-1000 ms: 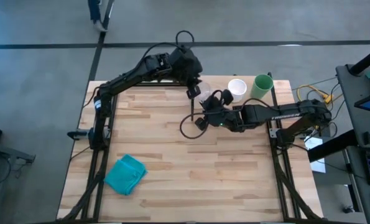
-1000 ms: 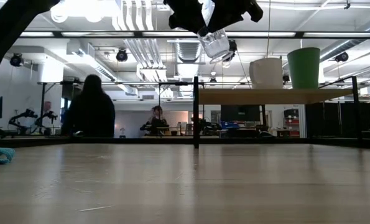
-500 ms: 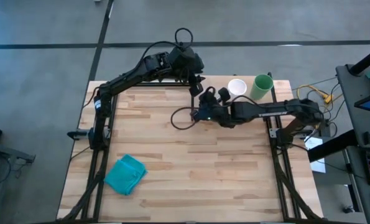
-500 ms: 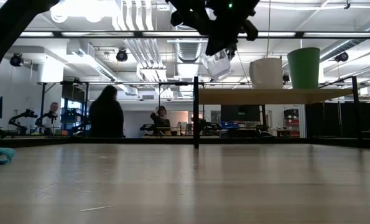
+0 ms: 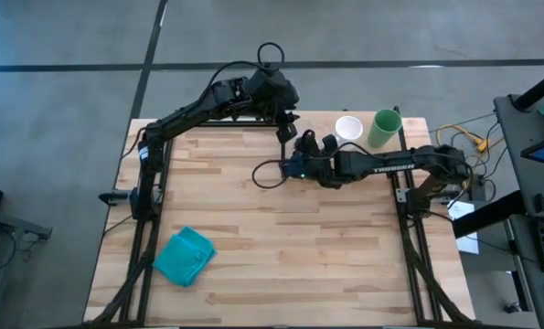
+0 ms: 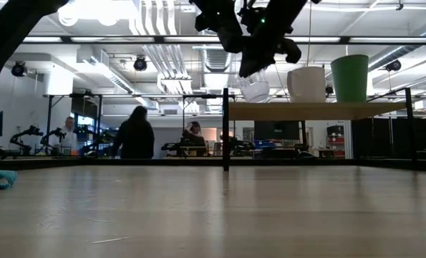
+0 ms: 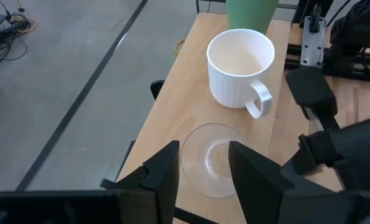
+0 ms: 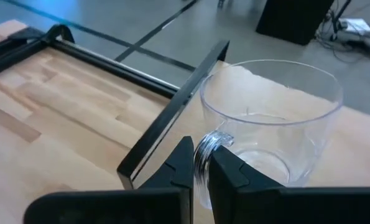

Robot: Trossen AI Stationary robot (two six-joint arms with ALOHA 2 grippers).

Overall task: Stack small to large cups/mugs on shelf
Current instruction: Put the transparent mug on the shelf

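Right tool [image 8: 196,165] pinches the empty clear cup [image 8: 272,118] by its handle; left tool [image 7: 202,171] hangs above, fingers parted.

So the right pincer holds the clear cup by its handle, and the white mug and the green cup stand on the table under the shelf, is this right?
Not quite. The white mug and the green cup stand on the shelf, not on the table under it; the low view shows this. The right pincer does hold the clear cup by its handle.
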